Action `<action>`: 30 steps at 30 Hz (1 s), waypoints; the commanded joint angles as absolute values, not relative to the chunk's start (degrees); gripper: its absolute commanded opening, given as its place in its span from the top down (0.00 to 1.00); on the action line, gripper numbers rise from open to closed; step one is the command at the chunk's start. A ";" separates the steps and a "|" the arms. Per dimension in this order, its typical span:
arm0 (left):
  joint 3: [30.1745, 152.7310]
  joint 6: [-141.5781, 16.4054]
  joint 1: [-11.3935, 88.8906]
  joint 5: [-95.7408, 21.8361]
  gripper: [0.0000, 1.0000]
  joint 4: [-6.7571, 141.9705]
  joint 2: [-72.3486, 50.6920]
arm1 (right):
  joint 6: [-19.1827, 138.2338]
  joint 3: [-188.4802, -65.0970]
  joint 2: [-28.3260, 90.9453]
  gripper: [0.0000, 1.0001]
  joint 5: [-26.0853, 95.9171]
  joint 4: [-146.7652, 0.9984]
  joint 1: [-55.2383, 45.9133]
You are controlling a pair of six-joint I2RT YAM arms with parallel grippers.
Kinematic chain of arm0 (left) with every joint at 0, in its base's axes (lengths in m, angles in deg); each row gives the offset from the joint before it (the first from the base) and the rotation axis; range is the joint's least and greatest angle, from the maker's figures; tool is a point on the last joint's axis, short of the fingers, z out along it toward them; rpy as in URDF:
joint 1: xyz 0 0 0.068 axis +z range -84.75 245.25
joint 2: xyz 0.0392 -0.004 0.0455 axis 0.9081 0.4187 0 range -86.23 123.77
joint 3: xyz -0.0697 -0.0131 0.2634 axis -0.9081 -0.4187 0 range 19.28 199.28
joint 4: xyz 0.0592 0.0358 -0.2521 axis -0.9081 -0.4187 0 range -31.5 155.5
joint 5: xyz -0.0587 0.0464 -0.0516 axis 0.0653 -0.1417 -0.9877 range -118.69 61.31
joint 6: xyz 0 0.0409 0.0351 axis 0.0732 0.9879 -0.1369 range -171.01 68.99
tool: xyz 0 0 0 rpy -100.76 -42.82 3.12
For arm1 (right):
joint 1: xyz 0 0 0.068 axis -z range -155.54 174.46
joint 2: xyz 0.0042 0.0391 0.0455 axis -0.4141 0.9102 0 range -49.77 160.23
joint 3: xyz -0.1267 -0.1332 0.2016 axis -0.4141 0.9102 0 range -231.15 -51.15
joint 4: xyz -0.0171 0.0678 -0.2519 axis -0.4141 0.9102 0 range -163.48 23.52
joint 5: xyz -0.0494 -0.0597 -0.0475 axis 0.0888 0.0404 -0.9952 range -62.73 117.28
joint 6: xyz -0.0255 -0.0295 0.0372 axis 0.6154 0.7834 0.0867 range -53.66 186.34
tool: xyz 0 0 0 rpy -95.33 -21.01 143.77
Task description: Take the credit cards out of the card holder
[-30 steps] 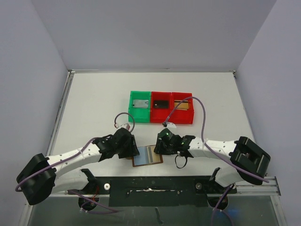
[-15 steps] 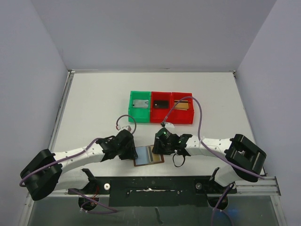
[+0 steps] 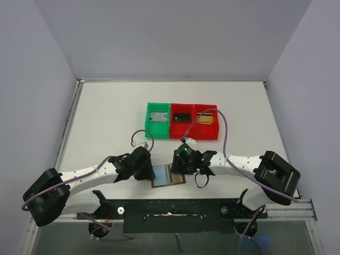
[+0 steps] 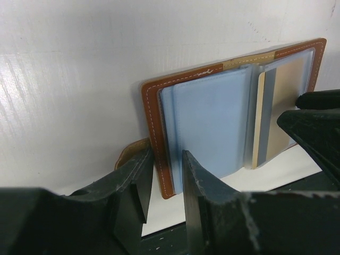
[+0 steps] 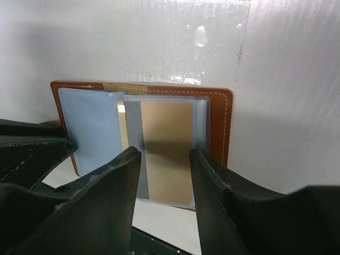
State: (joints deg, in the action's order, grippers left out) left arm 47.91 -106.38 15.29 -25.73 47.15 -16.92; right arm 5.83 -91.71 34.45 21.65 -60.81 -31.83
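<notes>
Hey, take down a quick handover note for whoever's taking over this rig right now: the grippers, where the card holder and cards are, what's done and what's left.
Left gripper: fingers straddle the left edge of the card holder; I can't tell if it is clamped.
Right gripper: open, jaws spread to either side of the gold card.
Card holder: lying open on the table, near the arm bases.
Done: holder is open.
Left: the gold card is still tucked in the holder. Pull it out, then check the other pockets.
</notes>
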 commanded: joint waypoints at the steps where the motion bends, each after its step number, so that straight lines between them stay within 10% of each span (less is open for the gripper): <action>1: 47.71 -106.47 14.89 -23.70 0.73 46.53 -18.24 | 6.70 -92.05 33.60 0.58 25.36 -65.18 -31.40; 13: 48.76 -106.40 14.85 -22.80 0.71 45.11 -20.52 | 6.23 -84.93 20.60 0.59 27.42 -67.91 -24.78; 30: 48.49 -106.03 14.85 -24.60 0.66 46.94 -19.96 | 6.76 -91.95 34.97 0.64 26.16 -61.37 -29.19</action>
State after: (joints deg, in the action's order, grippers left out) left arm 47.69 -106.29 15.08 -24.40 45.01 -19.30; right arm 6.29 -89.13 33.49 28.53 -64.13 -28.13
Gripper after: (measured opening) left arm 0.337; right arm 0.365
